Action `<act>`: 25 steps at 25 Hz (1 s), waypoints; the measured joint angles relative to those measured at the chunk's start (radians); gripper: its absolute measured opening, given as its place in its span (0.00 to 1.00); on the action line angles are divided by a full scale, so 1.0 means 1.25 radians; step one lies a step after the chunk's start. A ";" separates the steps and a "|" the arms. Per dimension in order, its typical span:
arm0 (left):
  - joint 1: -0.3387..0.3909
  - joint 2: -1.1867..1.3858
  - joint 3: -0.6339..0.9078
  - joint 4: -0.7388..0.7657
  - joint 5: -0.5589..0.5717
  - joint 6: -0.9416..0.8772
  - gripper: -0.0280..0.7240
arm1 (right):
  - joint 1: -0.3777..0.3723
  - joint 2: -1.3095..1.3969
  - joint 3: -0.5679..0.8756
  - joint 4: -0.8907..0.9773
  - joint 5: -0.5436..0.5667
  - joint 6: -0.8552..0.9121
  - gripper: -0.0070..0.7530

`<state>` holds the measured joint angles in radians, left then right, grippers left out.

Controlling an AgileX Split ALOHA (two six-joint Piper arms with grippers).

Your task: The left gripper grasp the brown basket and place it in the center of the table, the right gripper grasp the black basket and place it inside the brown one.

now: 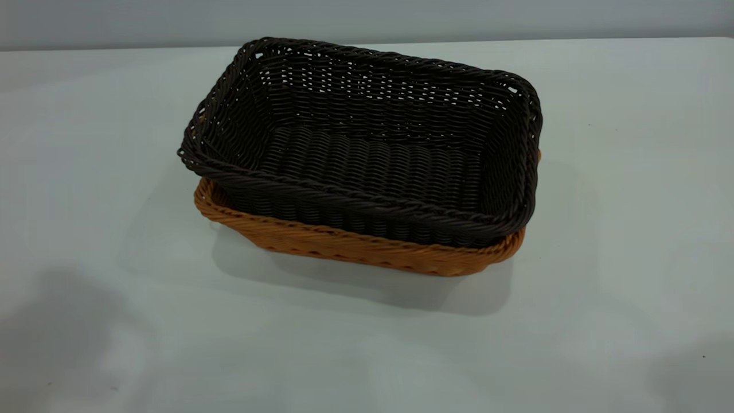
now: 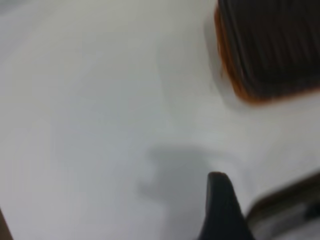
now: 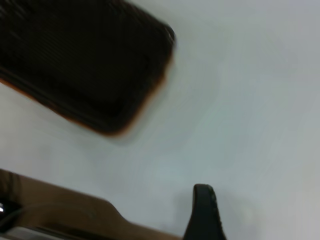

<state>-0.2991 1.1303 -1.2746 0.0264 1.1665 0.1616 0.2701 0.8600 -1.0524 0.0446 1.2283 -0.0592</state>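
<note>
The black basket point(image 1: 367, 155) sits nested inside the brown basket point(image 1: 355, 248) in the middle of the table point(image 1: 631, 229). It is slightly askew, so its rim overhangs the brown rim at the left. Neither gripper shows in the exterior view. In the left wrist view, the left gripper point(image 2: 220, 200) is above bare table, well apart from the brown basket point(image 2: 227, 65) and the black basket point(image 2: 275, 45). In the right wrist view, the right gripper point(image 3: 204, 210) is also over bare table, away from the black basket point(image 3: 75, 60) and the brown rim point(image 3: 75, 120).
White tabletop surrounds the baskets on all sides. A grey wall point(image 1: 367, 20) runs behind the far table edge. A brown strip, seemingly part of the robot, shows in the left wrist view point(image 2: 285, 195) and in the right wrist view point(image 3: 60, 210).
</note>
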 joint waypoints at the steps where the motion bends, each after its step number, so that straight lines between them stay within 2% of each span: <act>1: 0.000 -0.008 0.042 0.000 0.000 -0.013 0.60 | 0.000 -0.030 0.049 -0.010 -0.012 0.005 0.64; 9: 0.000 -0.113 0.360 -0.014 -0.007 -0.038 0.60 | 0.000 -0.244 0.391 -0.040 -0.112 0.040 0.64; 11: 0.000 -0.154 0.427 -0.028 -0.045 -0.039 0.60 | 0.000 -0.288 0.442 -0.042 -0.117 0.041 0.64; 17: 0.000 -0.297 0.603 -0.054 -0.171 -0.054 0.60 | 0.000 -0.360 0.464 -0.060 -0.114 0.047 0.64; 25: 0.000 -0.469 0.620 -0.073 -0.192 -0.069 0.60 | 0.000 -0.364 0.465 -0.055 -0.114 0.047 0.64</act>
<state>-0.2991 0.5442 -0.4993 -0.0651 0.9266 0.0752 0.2701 0.4051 -0.4716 -0.0246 1.0852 0.0000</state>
